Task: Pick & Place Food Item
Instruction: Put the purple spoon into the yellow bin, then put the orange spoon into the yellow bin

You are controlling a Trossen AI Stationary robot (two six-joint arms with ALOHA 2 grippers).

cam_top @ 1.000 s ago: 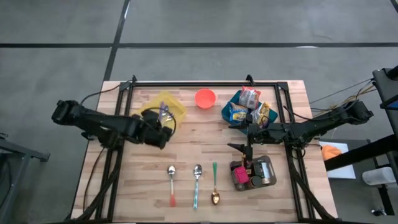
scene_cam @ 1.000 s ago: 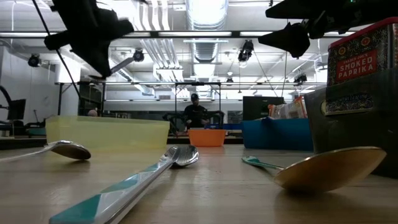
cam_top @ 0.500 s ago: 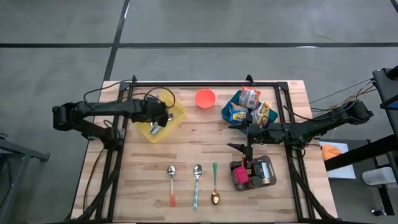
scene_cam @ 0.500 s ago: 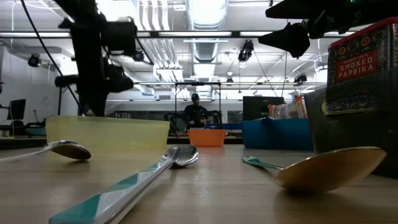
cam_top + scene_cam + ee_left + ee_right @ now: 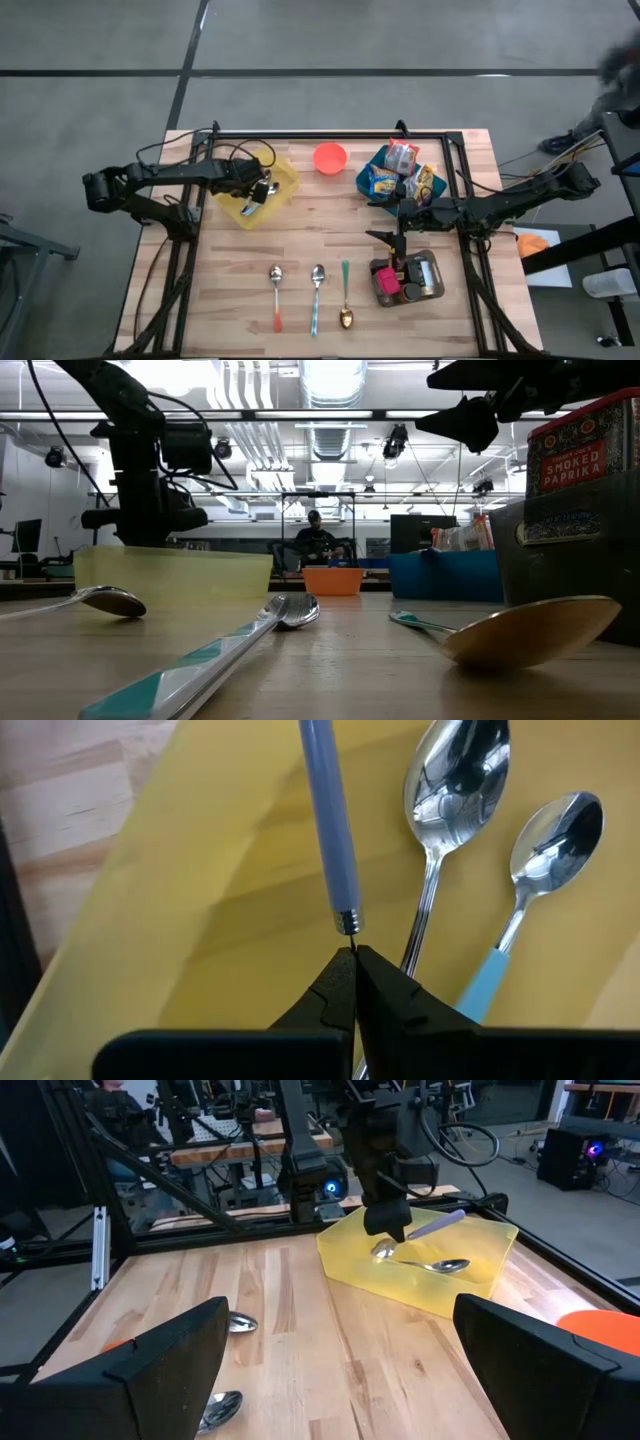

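Left gripper (image 5: 352, 965) is seen pressed together on the thin metal neck of a blue-handled spoon (image 5: 325, 820), low inside the yellow bin (image 5: 285, 178) at 10 o'clock of the table. Two other spoons (image 5: 455, 780) are lying just beside it. The jaws should be opened only when the spoon rests on the bin floor, and the gripper raised straight up so the neighbours are not dragged. The snack packets (image 5: 400, 157) are kept in the blue bin (image 5: 365, 185) at 2 o'clock, untouched. Right gripper (image 5: 340, 1370) is held wide apart near 3 o'clock.
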